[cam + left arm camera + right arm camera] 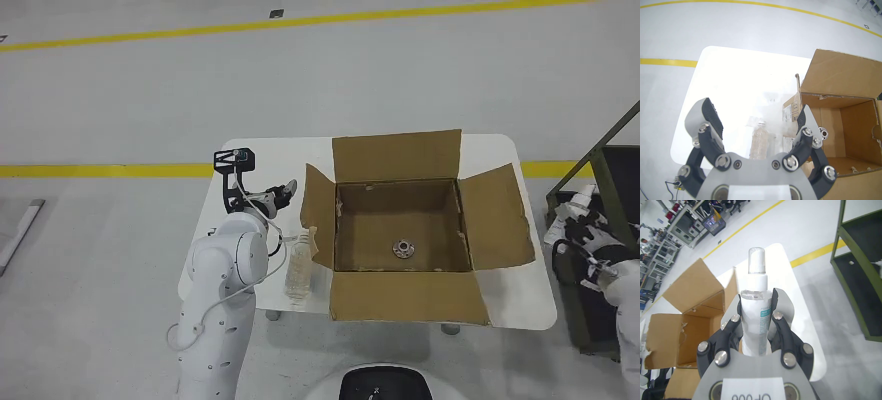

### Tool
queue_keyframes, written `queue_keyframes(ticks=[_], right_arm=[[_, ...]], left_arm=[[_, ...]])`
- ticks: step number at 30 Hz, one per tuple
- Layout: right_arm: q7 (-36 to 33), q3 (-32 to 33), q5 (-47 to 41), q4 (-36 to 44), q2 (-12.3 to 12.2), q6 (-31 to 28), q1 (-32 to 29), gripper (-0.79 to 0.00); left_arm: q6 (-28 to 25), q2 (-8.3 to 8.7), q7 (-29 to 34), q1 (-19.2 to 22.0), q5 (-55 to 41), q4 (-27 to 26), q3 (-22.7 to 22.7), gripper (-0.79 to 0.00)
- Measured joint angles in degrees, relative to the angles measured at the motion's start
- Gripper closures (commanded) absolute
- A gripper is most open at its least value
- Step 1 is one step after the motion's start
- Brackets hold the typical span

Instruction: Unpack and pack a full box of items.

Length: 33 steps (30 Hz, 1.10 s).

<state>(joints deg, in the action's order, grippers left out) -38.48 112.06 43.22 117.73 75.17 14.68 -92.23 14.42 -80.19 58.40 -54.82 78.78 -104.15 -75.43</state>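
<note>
Box [400,215]: plain brown cardboard, white label with black print on one side. Table [290,152]: white. Bottle [759,140]: clear, white cap. Spray bottle [755,317]: white, clear cap, teal label band. My left gripper [756,109] and right gripper [756,298]: silver plates, black ribbed pads. Rack [838,237]: olive green, black shelves. Floor [150,90]: grey, yellow lines.

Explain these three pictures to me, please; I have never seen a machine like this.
This is a robot with two arms at a white table. One picture looks down from above its arms; the other two come from a camera on each wrist. On the table stands an open brown cardboard box holding a small round metal part. Beside the box lies a clear plastic bottle. The left hand hangs open near that bottle, holding nothing. The right hand, past the table's edge, grips a white spray bottle with a clear cap.
</note>
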Motion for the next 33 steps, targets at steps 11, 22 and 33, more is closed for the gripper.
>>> queue_keyframes(ticks=[11,22,33], right_arm=[[-11.7,-5.8,15.5,-10.3,-1.5,-1.3,2.4,0.0],[-16.5,-15.5,23.5,-16.3,-1.9,-6.4,6.1,0.0],[-18.5,-18.4,28.2,-18.7,-2.2,-7.0,7.2,-0.24]], left_arm=[[0.0,0.0,0.0,0.0,0.0,0.0,0.0,-0.785],[0.0,0.0,0.0,0.0,0.0,0.0,0.0,-0.785],[0.0,0.0,0.0,0.0,0.0,0.0,0.0,-0.785]])
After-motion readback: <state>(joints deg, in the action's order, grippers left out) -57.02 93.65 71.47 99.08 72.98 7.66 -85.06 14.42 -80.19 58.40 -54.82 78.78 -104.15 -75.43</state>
